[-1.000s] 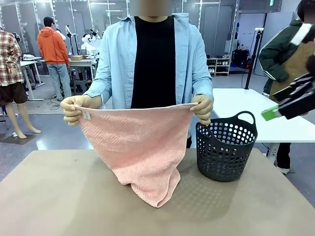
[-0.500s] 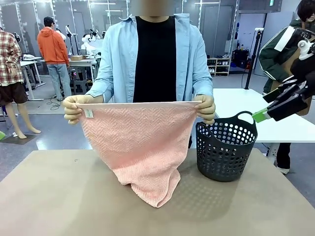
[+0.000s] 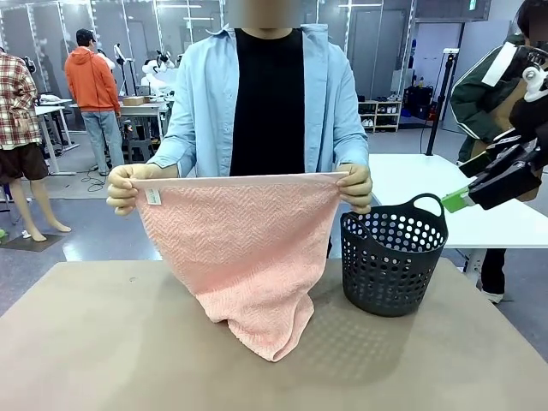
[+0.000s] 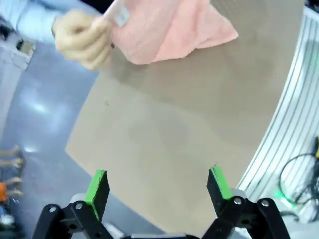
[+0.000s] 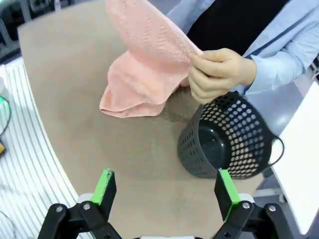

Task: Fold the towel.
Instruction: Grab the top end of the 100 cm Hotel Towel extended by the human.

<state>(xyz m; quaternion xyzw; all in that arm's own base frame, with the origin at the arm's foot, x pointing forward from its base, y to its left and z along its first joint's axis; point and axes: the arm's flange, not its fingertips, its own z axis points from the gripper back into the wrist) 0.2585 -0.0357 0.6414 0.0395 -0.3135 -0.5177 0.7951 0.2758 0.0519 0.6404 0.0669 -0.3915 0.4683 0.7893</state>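
Two top corners of the towel (image 3: 244, 257) are pinched, one by the person's hand at frame left (image 3: 128, 188) and one by the person's hand at frame right (image 3: 355, 187). The upper edge is pulled taut and level across the middle of the front view. The cloth narrows as it hangs, and its lower end rests bunched on the table (image 3: 103, 342), just beside the basket (image 3: 394, 257). The long axis of the held edge thus runs left to right across the frame. The right gripper (image 3: 458, 199) hangs at the right edge of the front view, at about the height of that edge and well apart from it, beyond the basket. In its wrist view the right gripper (image 5: 164, 191) has its fingers spread wide and empty. The left gripper (image 4: 158, 186) is likewise spread and empty, with the labelled corner far off at the upper left of its view. By this layout each gripper would likely go to the corner on its own side.
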